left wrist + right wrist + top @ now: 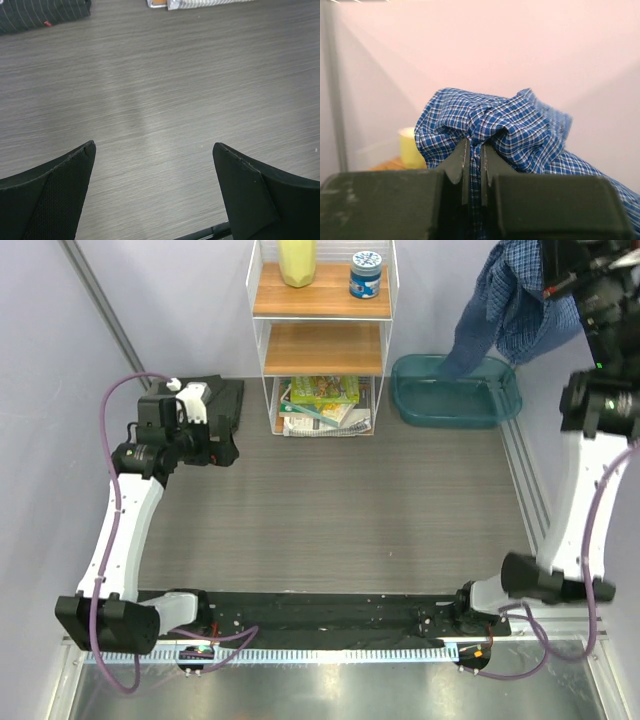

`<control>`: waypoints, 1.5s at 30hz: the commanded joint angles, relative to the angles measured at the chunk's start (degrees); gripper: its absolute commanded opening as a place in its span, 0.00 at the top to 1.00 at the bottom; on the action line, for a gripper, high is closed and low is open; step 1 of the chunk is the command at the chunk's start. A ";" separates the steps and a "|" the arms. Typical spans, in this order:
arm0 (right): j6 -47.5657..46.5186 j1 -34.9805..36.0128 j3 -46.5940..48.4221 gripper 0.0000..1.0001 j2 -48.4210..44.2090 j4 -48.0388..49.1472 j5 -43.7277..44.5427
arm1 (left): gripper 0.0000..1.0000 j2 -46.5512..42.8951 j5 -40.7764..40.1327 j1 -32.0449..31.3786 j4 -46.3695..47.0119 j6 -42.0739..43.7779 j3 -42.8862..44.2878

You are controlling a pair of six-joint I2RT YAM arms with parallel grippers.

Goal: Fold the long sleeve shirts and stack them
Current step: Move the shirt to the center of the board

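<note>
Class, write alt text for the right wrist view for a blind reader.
The right gripper is shut on a bunched fold of the blue checked shirt, before a pale wall. A yellow container shows behind, left.

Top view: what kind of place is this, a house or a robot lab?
Probably a robot lab set up like a laundry corner: robot arms bolted to a table, a blue checked shirt hanging above a teal tub.

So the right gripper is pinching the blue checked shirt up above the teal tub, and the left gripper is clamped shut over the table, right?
Not quite: the left gripper is open, fingers wide apart over the table, per the left wrist view. The right gripper is shut on the blue checked shirt above the teal tub.
</note>
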 commanded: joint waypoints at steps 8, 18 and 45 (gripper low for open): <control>6.97 17.47 -2.05 0.99 -2.06 2.57 -0.18 | 0.00 -4.83 2.85 0.65 1.77 -2.77 -0.93; 19.01 29.10 8.95 0.99 0.89 -11.40 4.49 | 0.00 -6.06 4.26 0.56 1.94 -3.39 -2.96; -21.86 28.13 -48.45 0.00 -38.27 -47.08 29.11 | 0.05 14.20 15.95 -23.15 8.53 35.62 -11.14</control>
